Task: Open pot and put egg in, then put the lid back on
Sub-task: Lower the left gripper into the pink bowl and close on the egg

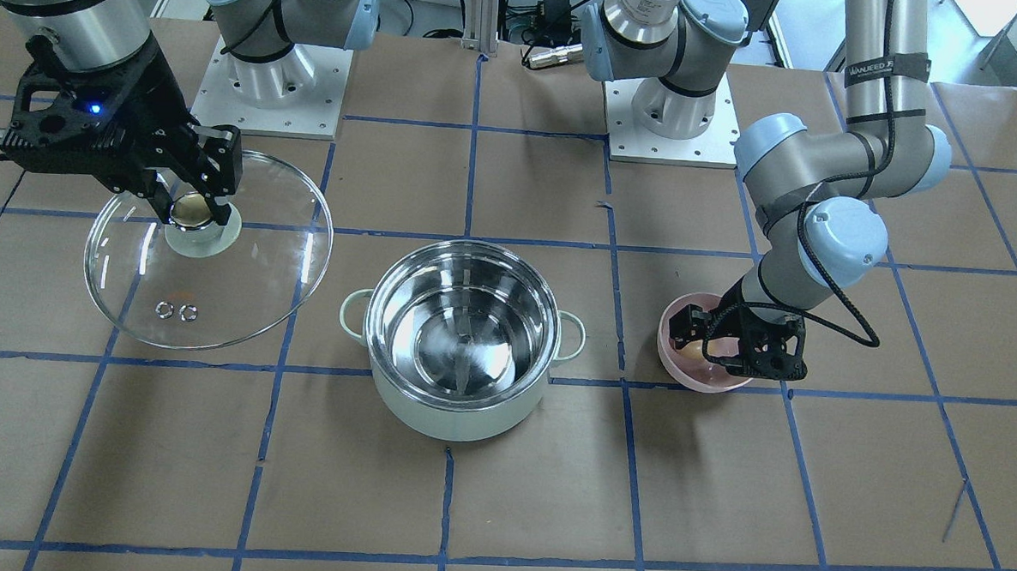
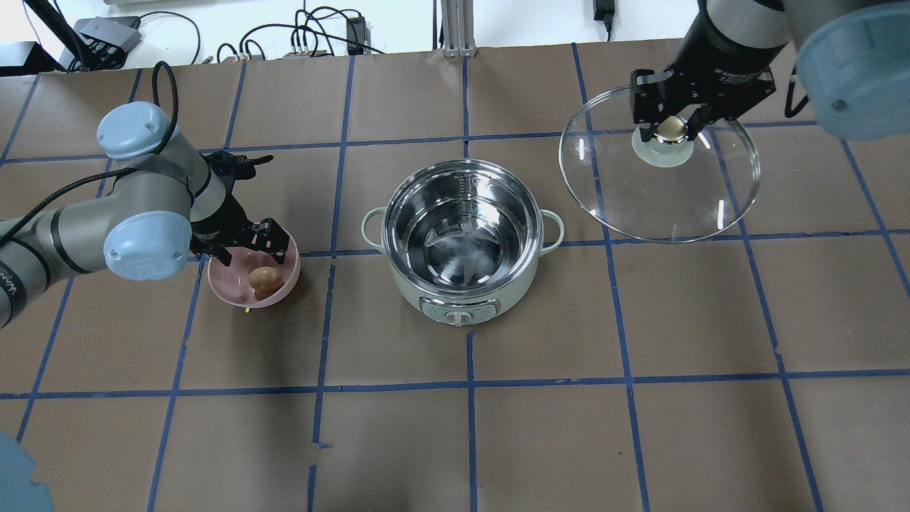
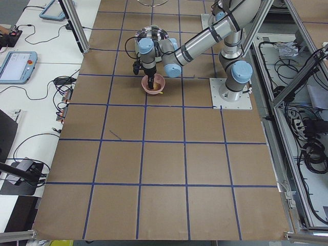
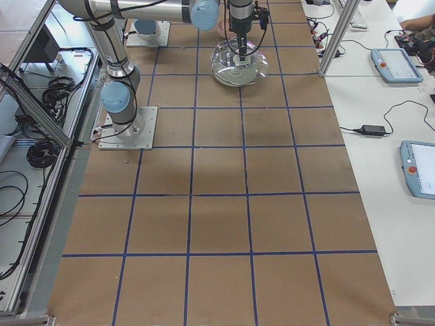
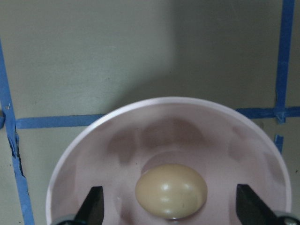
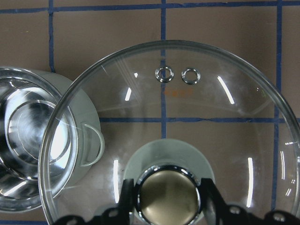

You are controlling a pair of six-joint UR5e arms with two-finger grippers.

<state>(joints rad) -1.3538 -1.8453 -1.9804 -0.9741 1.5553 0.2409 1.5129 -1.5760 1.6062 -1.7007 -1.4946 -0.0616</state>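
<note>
Beside the round mint-green pot with the shiny steel inside (image 1: 456,412), on the left arm's side, the small tan-brown egg (image 2: 261,277) sits at the bottom of a little pink bowl (image 2: 234,290). The left gripper (image 5: 169,208) is down in that bowl, black fingers (image 5: 93,206) apart, one each side of the egg and not touching it. Grabbing the egg looks like the step in hand, so I'd centre on it, close gently, lift straight up so the bowl doesn't tip, then go low over the open, empty pot. On the pot's other side the right gripper (image 2: 671,129) is clamped on the gold-beige knob (image 6: 168,197) of the clear glass domed lid (image 2: 675,203). The lid hangs well above the table. The wrist view shows the left fingertips, but their depth is a guess.
</note>
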